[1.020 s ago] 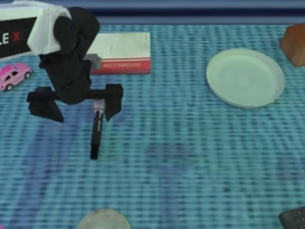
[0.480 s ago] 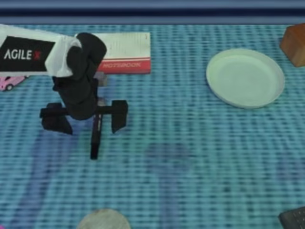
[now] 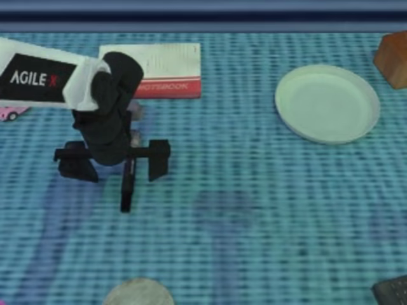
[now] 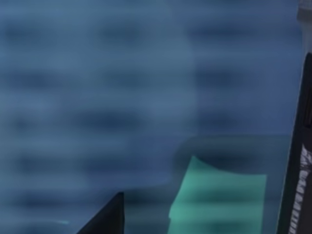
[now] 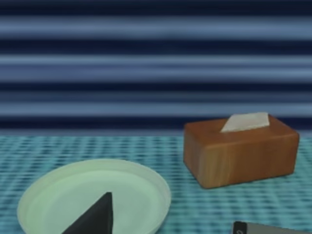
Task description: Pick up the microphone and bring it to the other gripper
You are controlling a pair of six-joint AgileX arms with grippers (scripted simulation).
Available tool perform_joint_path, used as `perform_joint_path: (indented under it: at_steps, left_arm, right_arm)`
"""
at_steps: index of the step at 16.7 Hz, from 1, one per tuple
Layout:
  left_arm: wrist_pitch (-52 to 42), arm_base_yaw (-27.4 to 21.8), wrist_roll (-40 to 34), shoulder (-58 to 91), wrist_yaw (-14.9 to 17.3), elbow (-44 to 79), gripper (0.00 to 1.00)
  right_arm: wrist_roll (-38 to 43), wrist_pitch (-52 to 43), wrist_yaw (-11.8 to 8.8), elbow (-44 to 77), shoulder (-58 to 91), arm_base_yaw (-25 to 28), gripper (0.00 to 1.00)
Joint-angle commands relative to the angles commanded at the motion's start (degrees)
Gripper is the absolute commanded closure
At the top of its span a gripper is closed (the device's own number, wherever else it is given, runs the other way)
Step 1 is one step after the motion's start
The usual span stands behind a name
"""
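Observation:
The microphone point(image 3: 128, 184) lies on the blue mat at the table's left, its black handle pointing toward the front edge. Its mesh head is hidden under my left arm. My left gripper point(image 3: 117, 162) hangs low over it and is open, one finger on each side of the upper handle, not touching. In the left wrist view the microphone point(image 4: 298, 165) runs along the picture's edge, with one black finger point(image 4: 105, 220) apart from it. The right gripper is outside the top view. Only one of its fingers point(image 5: 97, 217) shows, over the plate.
A white and red notebook point(image 3: 166, 67) lies behind the left arm. A pink toy car point(image 3: 7, 113) peeks out at the far left. A pale green plate point(image 3: 327, 103) and a wooden tissue box point(image 3: 393, 58) sit at the right. A grey disc point(image 3: 138, 293) and a dark object point(image 3: 393, 291) lie at the front edge.
My left gripper has moved right and toward the front edge, and now straddles the microphone's upper handle. The arm now covers most of the pink car. The microphone has not moved.

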Motion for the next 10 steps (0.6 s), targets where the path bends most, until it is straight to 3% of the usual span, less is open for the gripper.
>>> perform_joint_path:
  at_steps: [10]
  left_arm:
    - [0.00,0.00,0.00,0.00,0.00,0.00,0.75]
  right_arm:
    - [0.00,0.00,0.00,0.00,0.00,0.00,0.00]
